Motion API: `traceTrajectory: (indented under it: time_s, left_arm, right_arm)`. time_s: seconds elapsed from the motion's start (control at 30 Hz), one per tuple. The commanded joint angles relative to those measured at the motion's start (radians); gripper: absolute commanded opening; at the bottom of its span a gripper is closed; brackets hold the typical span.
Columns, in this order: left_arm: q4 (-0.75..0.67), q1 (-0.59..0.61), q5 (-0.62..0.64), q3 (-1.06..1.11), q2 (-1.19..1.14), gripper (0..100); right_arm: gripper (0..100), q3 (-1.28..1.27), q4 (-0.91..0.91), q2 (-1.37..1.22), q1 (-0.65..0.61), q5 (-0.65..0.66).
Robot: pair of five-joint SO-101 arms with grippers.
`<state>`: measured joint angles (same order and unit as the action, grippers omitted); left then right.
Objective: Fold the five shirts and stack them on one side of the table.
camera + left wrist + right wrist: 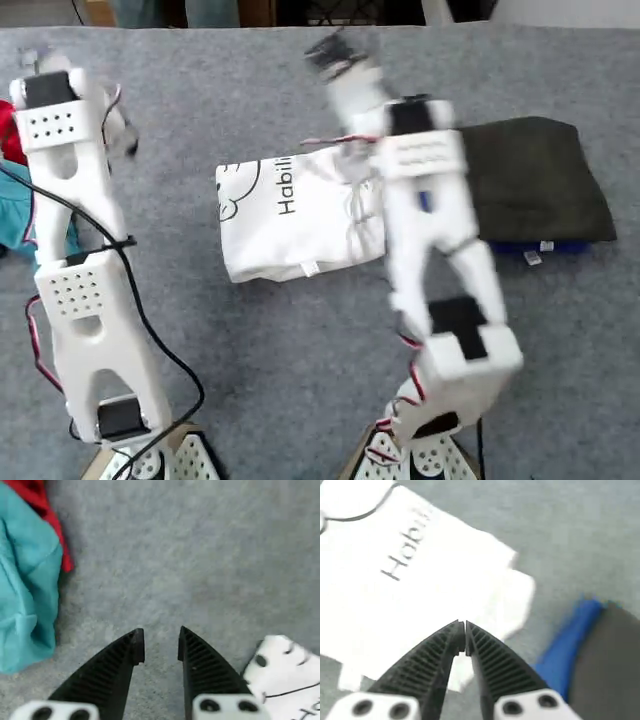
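Stacking the folded white shirt [300, 215] looks like the step in hand. It lies under the right gripper [465, 630], whose fingers are pressed together and seem empty, with the dark shirt [530, 180] beside them. The left gripper [160, 645], its fingers spread, hovers over the surface [200, 555] near the unfolded teal shirt [25, 590]. The next move likely calls for pinching the white shirt's edge.

Robotics lab setup, grey felt-covered table [280, 340]

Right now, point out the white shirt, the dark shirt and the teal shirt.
white shirt [300, 235], high view, plain middle of its folded front.
dark shirt [535, 180], high view, middle of its folded top.
teal shirt [25, 590], left wrist view, middle of the crumpled cloth.
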<state>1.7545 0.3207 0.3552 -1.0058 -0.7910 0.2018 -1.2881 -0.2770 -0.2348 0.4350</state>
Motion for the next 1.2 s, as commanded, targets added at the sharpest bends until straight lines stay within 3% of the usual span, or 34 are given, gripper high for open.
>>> traceTrajectory:
  time_s: [0.0, 0.17, 0.4, 0.63, 0.8, 0.97, 1.17]
  left_arm:
    - [-0.098, 0.005, -0.060, 0.236, 0.043, 12]
    - [-0.419, 0.012, -0.094, 0.495, 0.009, 12]
    - [-0.387, 0.007, -0.130, 0.472, 0.043, 12]
    - [-0.387, 0.004, -0.130, 0.470, 0.041, 12]
    - [-0.387, 0.004, -0.130, 0.470, 0.041, 12]
    - [-0.387, -0.007, -0.130, 0.472, 0.041, 12]
    - [-0.387, -0.002, -0.130, 0.470, 0.041, 12]
  right_arm:
    - [1.5, 0.114, 0.040, -0.153, -0.028, -0.038]
    - [1.5, 0.348, 0.083, -0.450, 0.089, -0.035]
    - [1.5, 0.771, -0.037, -0.737, 0.164, -0.034]
    - [1.5, 1.225, -0.393, -0.826, 0.112, -0.029]
    - [1.5, 1.446, -0.479, -0.848, 0.172, -0.034]
    - [1.5, 1.348, -0.485, -0.734, 0.175, -0.068]
    - [1.4, 0.694, -0.473, -0.372, 0.051, -0.092]
